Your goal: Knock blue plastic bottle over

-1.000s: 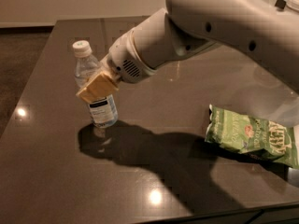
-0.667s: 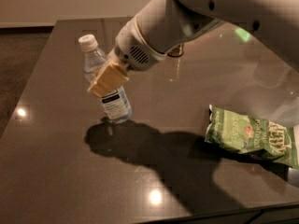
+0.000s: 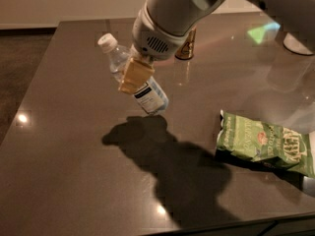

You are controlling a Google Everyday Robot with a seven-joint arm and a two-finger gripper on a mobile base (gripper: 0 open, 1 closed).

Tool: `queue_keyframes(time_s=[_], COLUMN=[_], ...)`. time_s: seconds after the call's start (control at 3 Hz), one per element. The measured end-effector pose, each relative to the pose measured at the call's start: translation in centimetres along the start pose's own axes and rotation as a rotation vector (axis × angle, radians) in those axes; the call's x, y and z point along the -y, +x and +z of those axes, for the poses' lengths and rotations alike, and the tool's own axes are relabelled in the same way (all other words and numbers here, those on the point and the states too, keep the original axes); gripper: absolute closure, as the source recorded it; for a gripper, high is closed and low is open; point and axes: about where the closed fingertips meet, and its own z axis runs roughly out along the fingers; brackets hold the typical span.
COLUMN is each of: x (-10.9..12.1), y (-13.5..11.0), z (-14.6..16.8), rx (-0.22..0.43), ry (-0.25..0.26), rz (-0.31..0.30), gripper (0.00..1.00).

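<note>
The blue plastic bottle (image 3: 148, 95) is clear with a white cap and a white-and-black label. It leans steeply above the dark table (image 3: 64, 171), cap toward the upper left, base clear of the tabletop. My gripper (image 3: 133, 75) hangs from the big white arm at the top centre. Its tan fingers (image 3: 136, 73) are closed across the bottle's middle, one in front and the other hidden behind. The arm's shadow lies on the table just below the bottle.
A gold-brown drink can (image 3: 186, 48) stands behind the arm, partly hidden by it. A green chip bag (image 3: 266, 144) lies flat at the right. A white object (image 3: 298, 44) sits at the far right edge. The table's front edge runs along the bottom.
The gripper has moved right and toward the table's middle with the bottle. The bottle has gone from nearly upright to a steep lean, cap to the upper left.
</note>
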Motion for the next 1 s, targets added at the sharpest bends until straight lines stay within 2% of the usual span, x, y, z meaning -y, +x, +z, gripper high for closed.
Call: queue_keyframes(time_s=[0.33, 0.67, 1.0], x=[0.6, 0.6, 0.5], y=[1.1, 1.7, 2.1], z=[0.3, 1.2, 2.0], rx=[-0.094, -0.174, -0.24], ry=[0.033, 0.039, 0.047], rz=[-0.064, -0.134, -0.196], gripper=[1.0, 1.0, 0.83])
